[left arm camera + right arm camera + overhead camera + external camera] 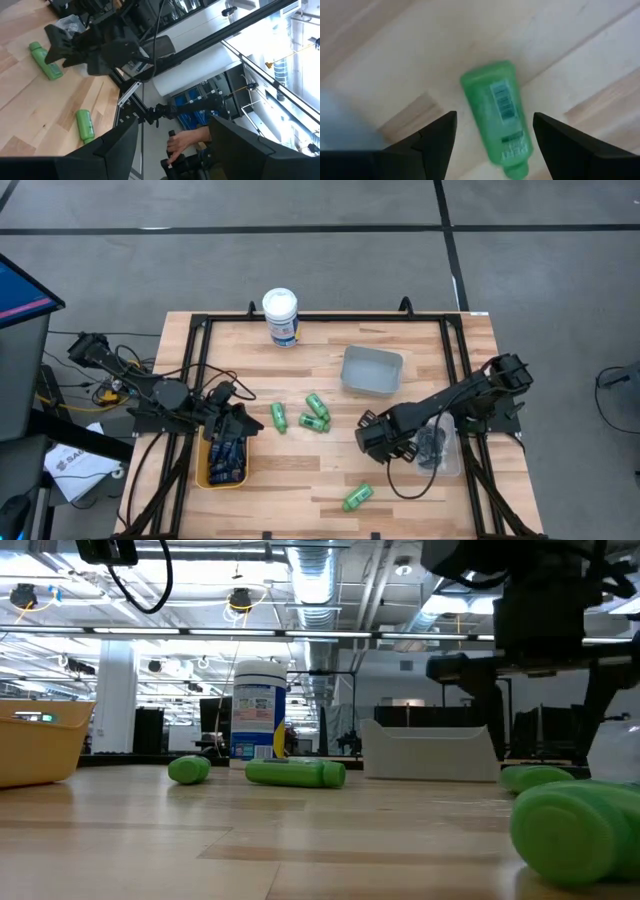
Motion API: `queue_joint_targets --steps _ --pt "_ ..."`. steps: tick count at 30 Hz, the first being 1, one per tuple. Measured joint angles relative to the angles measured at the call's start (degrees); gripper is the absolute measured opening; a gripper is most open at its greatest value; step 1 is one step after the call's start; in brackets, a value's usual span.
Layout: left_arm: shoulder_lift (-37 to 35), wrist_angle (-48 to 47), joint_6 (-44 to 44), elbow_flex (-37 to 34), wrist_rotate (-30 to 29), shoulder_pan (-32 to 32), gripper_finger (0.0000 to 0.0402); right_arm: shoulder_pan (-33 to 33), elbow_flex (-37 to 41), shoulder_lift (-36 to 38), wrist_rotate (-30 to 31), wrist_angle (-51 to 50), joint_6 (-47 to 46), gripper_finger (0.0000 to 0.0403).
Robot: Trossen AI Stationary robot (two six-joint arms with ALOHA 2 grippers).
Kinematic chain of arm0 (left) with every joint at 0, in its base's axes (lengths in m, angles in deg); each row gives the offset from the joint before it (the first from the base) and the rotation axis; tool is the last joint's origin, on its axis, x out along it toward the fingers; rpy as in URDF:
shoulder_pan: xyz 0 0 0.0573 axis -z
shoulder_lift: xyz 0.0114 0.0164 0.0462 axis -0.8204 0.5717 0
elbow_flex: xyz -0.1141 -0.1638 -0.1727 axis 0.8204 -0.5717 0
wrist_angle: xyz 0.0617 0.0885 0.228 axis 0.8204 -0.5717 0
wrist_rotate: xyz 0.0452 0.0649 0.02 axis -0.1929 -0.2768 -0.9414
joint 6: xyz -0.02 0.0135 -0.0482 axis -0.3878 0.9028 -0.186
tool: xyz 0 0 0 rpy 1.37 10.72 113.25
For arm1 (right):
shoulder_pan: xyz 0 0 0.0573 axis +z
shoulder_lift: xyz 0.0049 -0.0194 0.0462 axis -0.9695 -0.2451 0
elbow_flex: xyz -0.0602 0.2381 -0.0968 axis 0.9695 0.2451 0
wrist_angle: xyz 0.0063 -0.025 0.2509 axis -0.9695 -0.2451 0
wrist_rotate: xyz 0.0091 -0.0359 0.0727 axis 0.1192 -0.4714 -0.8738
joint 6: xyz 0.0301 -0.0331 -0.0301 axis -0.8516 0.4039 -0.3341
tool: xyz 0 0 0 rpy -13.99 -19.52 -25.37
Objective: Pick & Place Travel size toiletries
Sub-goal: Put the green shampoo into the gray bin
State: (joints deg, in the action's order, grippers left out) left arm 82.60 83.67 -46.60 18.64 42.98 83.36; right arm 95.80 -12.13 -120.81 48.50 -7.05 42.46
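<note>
My right gripper hangs open over the table's right middle, pointing down. A green bottle lies flat on the wood under it, between the two fingers and apart from them. The arm hides that bottle in the high view; the low view shows it on the table. Three green bottles lie at mid-table and another near the near edge. My left gripper is open and holds nothing above the yellow bin, which holds navy tubes.
A tall white canister stands at the far edge. A pale open tray sits right of centre. A clear bin with dark tins lies under the right arm. A person's hand shows beyond the table.
</note>
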Motion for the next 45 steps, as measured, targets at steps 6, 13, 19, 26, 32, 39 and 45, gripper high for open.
queue_joint_targets --steps 6,13,19,26,32,39,45 --pt "0.02 -0.11 0.00 0.00 -0.09 -0.01 0.0241 -0.93 0.30 -5.55 0.10 1.30 1.22 0.0256" --pt "0.00 -0.12 0.07 0.00 -0.11 -0.01 0.0241 -1.23 -0.04 -8.05 0.32 0.67 -1.47 0.0235" --pt "0.00 -0.13 0.13 0.00 -0.11 -0.02 0.0241 -1.62 0.33 -6.50 0.04 1.59 -3.02 0.0171" --pt "0.00 -0.13 0.13 0.00 -0.13 -0.01 0.0241 -2.80 -0.35 -3.93 0.77 2.54 -9.19 0.0165" --pt "0.00 -0.11 0.13 0.00 -0.13 -0.02 0.0241 -5.61 -3.95 0.63 0.45 2.47 -13.55 0.0179" --pt "0.00 -0.02 0.13 0.01 -0.15 -0.01 0.0241 -13.63 -8.63 7.91 4.01 2.27 -15.32 0.0158" --pt "0.00 -0.03 0.15 0.00 -0.23 -0.01 0.0241 -24.60 -11.21 12.02 9.61 2.79 -19.36 0.0177"
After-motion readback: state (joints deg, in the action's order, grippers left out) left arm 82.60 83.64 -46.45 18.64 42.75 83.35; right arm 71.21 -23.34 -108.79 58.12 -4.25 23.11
